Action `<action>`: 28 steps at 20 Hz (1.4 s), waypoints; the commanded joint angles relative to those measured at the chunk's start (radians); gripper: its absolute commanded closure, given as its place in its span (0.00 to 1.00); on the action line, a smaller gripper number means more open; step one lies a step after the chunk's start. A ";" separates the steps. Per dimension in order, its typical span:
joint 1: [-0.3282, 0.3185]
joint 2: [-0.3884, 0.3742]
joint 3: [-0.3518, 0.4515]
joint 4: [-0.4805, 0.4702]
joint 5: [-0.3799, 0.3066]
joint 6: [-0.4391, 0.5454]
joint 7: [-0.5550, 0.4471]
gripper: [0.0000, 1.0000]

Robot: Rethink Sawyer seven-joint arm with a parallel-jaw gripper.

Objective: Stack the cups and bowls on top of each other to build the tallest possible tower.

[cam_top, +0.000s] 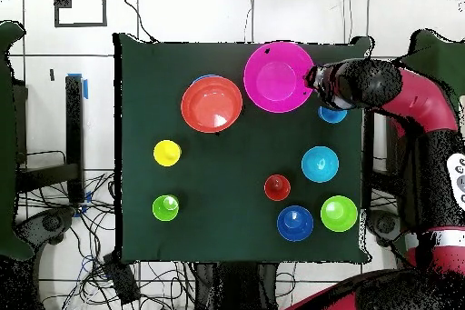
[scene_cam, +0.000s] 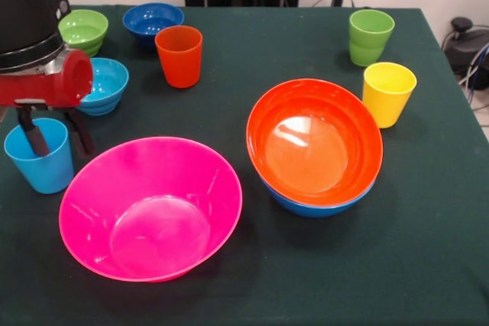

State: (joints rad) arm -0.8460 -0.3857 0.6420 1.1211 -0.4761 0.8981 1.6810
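Note:
My gripper (scene_cam: 57,143) is at the table's left edge, open. Both fingers are above the table beside the pink bowl's rim, neither inside the light blue cup (scene_cam: 42,169). The pink bowl (scene_cam: 150,208) sits alone on the cloth beside that cup. The orange bowl (scene_cam: 313,143) is nested in the large blue bowl (scene_cam: 317,208). The orange cup (scene_cam: 179,55), green cup (scene_cam: 370,36) and yellow cup (scene_cam: 388,93) stand upright and apart. In the overhead view the arm (cam_top: 409,97) covers most of the light blue cup (cam_top: 332,114) next to the pink bowl (cam_top: 278,75).
Three small bowls sit at the far left: green (scene_cam: 82,30), dark blue (scene_cam: 153,19) and light blue (scene_cam: 107,85), the last right behind my gripper. The dark green cloth (scene_cam: 428,265) covers the table.

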 commanded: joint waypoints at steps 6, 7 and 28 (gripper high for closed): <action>0.031 -0.081 -0.009 0.074 -0.248 -0.173 -0.313 0.00; 0.025 -0.069 -0.002 0.074 -0.252 -0.181 -0.311 0.00; 0.013 -0.006 0.061 0.068 -0.212 -0.175 -0.283 0.00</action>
State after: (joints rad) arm -0.8484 -0.4331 0.6603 1.1293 -0.6745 0.6840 1.6693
